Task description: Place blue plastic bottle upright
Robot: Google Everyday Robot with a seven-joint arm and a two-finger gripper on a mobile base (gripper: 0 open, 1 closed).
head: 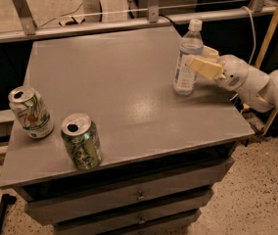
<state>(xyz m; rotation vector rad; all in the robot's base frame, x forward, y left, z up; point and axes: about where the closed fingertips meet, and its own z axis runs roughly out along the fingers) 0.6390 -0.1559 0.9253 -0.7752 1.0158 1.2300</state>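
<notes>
Camera view, the only one.

- Bottle [184, 76]: stands on the bench [124, 87], near the far right corner and just in from the right edge. Its base looks flat on the surface, though I cannot rule out a sliver of gap under it.
- Axis: the long axis runs vertical, with the white cap [195, 24] pointing straight up and the base down. At most it leans faintly toward the arm. The label faces roughly toward the camera.
- Pincer [196, 58]: reaches in from the right at about the bottle's mid-height, on the end of the white arm [249, 80]. It is opening around the bottle. One tan pad [205, 66] lies across the near side, level with the label, and the other sits behind, partly hidden.
- Others: two green cans, both upright with opened tops, stand well apart from the bottle at the near left of the bench. One is at the left edge [31, 112], the other beside it and nearer the front [81, 141]. Drawers [139, 195] are below.

Progress, as a judgement: the main work looks done, since the bottle is upright and seemingly bearing on the bench. What remains is finishing the release and backing the arm out to the right without nudging it. The bottle is tall, light and narrow-footed, so a pad dragging on release could tip it.
</notes>
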